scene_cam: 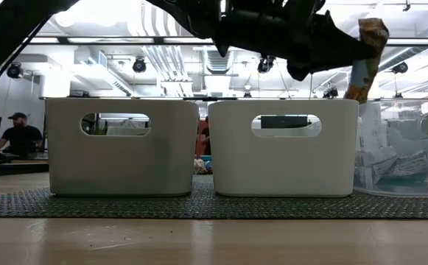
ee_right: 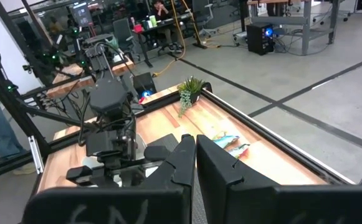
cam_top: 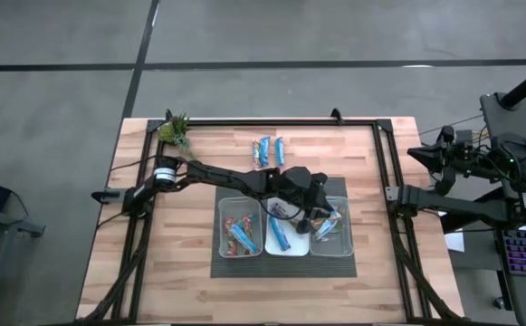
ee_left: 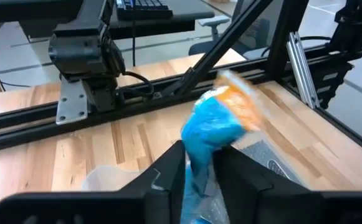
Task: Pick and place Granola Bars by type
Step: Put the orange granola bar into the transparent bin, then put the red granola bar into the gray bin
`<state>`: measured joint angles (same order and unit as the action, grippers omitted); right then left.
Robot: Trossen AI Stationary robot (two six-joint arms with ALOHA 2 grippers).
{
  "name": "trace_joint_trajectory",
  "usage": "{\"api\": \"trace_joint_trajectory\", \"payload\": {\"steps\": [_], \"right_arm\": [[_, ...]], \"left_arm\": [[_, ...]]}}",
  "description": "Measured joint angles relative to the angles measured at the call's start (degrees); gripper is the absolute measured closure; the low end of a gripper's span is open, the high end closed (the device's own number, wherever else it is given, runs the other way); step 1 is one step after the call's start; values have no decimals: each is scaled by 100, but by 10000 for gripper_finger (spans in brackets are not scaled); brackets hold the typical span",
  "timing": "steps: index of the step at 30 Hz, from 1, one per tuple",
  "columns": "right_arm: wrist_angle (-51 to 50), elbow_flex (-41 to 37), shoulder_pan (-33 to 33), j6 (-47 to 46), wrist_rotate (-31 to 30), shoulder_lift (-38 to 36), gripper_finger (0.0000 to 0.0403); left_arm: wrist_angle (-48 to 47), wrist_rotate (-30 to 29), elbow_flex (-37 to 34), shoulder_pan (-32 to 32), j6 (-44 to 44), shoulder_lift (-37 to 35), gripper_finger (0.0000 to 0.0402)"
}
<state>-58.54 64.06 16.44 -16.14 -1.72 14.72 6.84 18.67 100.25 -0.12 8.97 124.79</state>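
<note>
Slatted wood table (cam_top: 154, 263), left gripper (ee_left: 196, 168) pinching crinkly blue-orange bar (ee_left: 215, 121).

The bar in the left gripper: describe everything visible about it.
The bar is slim, in a glossy blue wrapper with an orange end. It stands pinched near its middle by the left gripper, orange end up. In the high view the gripper sits over the right clear bin; the low view shows the bar raised above the bins.

Left tool (ee_left: 196, 171) stretched out mid-table, fingers pinched; right tool (ee_right: 195, 155) closed, parked aside.
</note>
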Motion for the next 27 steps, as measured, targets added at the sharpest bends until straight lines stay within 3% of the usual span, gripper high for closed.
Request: {"api": "trace_joint_trajectory", "payload": {"steps": [7,27], "right_arm": [[0,-1,1,2,0,0,394],[0,1,0,5,0,0,394]], "left_arm": [[-9,-74,0,0,11,0,293],[-174,-91,0,0,48,0,291]]}}
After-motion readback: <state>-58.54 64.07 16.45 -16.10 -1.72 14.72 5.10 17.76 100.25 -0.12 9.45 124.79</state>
